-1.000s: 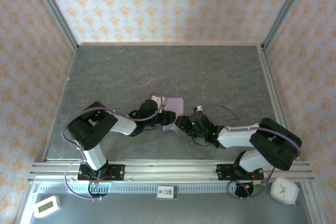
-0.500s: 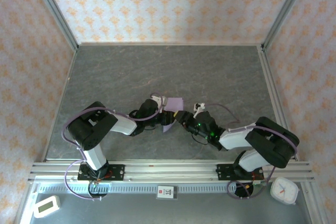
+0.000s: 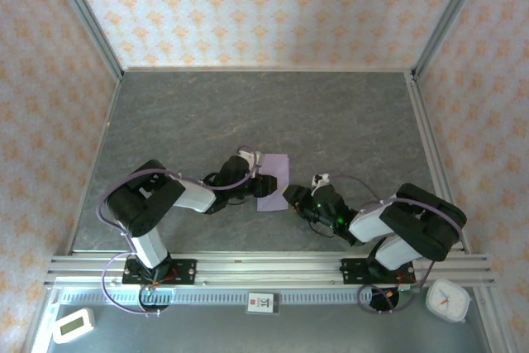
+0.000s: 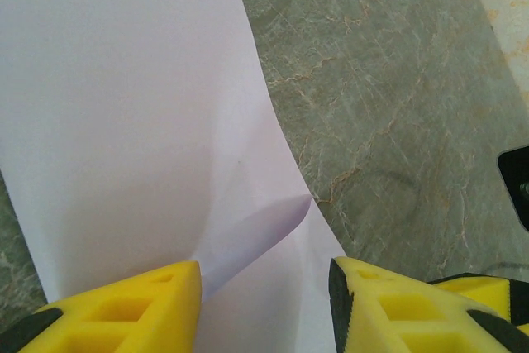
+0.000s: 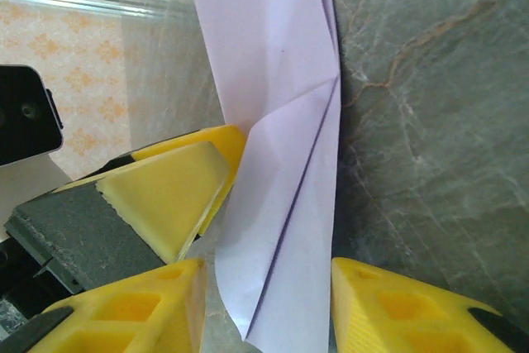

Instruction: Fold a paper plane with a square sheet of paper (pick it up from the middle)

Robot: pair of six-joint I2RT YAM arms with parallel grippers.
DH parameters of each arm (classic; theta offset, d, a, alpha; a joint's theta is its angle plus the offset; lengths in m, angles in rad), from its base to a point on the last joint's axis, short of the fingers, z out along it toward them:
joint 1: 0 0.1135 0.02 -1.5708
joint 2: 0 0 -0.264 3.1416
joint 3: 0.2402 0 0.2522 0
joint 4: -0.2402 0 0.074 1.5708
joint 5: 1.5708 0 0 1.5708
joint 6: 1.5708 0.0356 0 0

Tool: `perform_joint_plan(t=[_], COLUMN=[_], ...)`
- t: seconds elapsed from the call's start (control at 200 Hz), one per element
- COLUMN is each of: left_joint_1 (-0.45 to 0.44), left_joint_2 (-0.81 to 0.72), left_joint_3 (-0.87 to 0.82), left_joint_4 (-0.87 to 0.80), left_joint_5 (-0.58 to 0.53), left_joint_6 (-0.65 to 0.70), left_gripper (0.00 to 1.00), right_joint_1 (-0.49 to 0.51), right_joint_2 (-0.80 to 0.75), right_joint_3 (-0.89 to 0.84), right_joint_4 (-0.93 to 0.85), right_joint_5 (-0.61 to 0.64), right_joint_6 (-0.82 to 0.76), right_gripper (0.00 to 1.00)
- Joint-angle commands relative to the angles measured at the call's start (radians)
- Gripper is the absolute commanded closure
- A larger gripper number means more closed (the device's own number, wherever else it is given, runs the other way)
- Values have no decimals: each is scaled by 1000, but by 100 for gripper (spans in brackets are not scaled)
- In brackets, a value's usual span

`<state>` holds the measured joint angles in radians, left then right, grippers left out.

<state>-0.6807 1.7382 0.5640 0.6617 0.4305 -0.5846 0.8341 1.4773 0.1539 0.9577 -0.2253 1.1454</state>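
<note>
The pale lilac sheet of paper lies partly folded on the grey table between my two grippers. In the left wrist view the paper spreads under my left gripper, whose yellow fingers stand open either side of a small raised flap. My left gripper sits at the sheet's left edge. My right gripper is at its near right corner, open. In the right wrist view the creased paper runs up between my right gripper's fingers, and the left gripper's fingers rest against its left side.
An aluminium rail crosses the near edge, with a white clock at its right end and a small white device at its left. Patterned walls close in the table on three sides.
The right arm has drawn back toward the near right. The paper, lifted and bent half a second ago, now lies flatter as one rectangle. The left gripper has barely moved.
</note>
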Motion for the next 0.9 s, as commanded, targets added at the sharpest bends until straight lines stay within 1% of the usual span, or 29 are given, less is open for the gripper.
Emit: perform_joint_plan(t=[0.0,0.12,0.285,0.405,0.48,0.566,0.666,0.686,0.841,0.856,0.896], left_joint_1=[-13,-13,-13,-13,-13,-13,-13,-13,-5,-4,-1], left_joint_2=[24,27,25,20,17,17,11,8,-28,-33,-50], left_joint_3=[6,11,13,16,17,22,25,27,40,40,44], left_joint_4=[-101,-104,-110,-120,-121,-127,-130,-132,-133,-133,-132], left_joint_5=[-12,-10,-10,-12,-12,-12,-7,-6,14,18,25], left_joint_6=[15,14,15,19,18,19,16,16,4,-23,-36], left_gripper=[53,53,53,53,53,54,54,53,54,54,54], right_joint_1=[-5,-4,-6,-6,-7,-13,-21,-22,-35,-36,-36], right_joint_2=[-16,30,105,141,152,159,171,175,212,214,218], right_joint_3=[6,40,76,85,76,79,91,94,103,102,105], right_joint_4=[3,19,61,88,103,102,92,90,143,149,164], right_joint_5=[19,-10,-25,-37,-32,-29,-26,-25,-22,-20,-22], right_joint_6=[12,3,7,15,24,22,17,17,23,23,23], right_gripper=[57,58,65,65,63,63,66,67,87,90,98])
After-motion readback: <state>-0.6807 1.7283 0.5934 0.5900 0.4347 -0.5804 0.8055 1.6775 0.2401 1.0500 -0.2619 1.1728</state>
